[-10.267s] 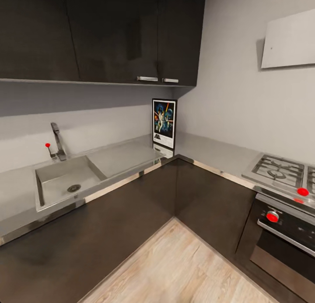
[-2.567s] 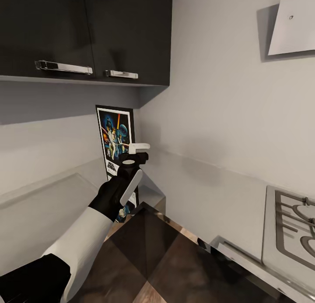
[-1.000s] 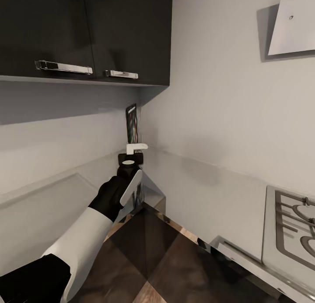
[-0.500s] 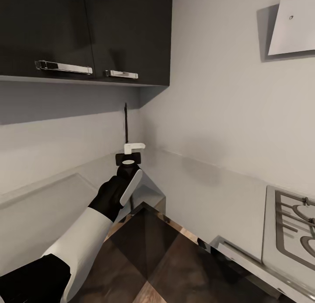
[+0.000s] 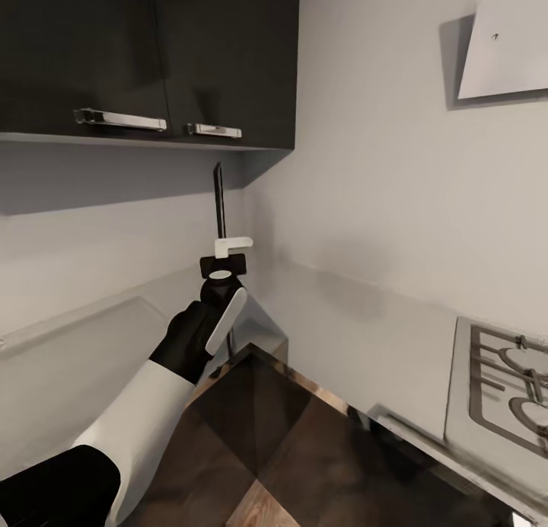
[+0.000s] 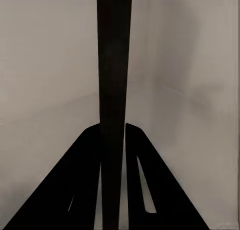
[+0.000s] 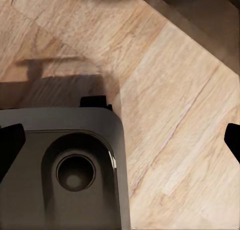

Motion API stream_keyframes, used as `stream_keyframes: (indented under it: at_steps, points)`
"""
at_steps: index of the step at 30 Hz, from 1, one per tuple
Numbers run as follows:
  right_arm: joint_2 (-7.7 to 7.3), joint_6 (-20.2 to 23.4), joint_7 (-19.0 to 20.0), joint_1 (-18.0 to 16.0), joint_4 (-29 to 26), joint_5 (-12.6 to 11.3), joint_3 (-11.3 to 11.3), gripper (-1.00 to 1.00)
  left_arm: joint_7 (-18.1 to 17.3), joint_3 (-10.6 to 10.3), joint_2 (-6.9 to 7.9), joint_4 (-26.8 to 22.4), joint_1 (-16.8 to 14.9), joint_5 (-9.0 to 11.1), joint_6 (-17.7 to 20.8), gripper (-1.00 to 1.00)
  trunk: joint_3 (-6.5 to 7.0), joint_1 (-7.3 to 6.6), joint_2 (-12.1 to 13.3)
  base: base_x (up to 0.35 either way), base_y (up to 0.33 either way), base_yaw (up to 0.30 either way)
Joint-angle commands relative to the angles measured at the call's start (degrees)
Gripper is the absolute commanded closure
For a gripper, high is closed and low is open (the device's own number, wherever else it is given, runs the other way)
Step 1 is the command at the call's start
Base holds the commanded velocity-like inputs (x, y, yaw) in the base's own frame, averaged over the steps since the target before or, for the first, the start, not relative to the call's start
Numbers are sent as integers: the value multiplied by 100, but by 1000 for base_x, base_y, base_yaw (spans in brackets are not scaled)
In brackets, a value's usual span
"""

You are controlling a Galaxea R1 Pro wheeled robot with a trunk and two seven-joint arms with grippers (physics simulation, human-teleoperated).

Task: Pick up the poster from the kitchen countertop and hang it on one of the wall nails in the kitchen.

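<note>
The left hand [image 5: 225,262] pinches the poster [image 5: 219,199] by its lower edge, holding it upright and edge-on in the corner above the countertop [image 5: 91,352], below the dark wall cabinets [image 5: 190,55]. In the left wrist view the fingers [image 6: 92,160] press on the thin black frame [image 6: 114,65]. The right hand's [image 7: 120,140] fingertips stand spread over the wooden floor [image 7: 175,115].

grey kitchen countertop [image 5: 358,336], gas hob [image 5: 502,390] apparently set in

Poster [image 5: 219,201] edge-on, upright, seemingly above countertop [image 5: 358,336]
</note>
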Motion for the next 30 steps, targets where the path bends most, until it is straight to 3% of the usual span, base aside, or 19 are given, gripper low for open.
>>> stream_keyframes:
  at_steps: [1,30]
  points:
    - [1,-23,5,-4,4,-1,-37,-100,51,-10,0,-5,-6,28,23,100,-6,-3,-4,-310,0,0]
    - [1,-30,-4,-4,-46,-17,-51,-100,34,-29,0,-14,71,37,153,100,-6,-3,-4,-336,0,0]
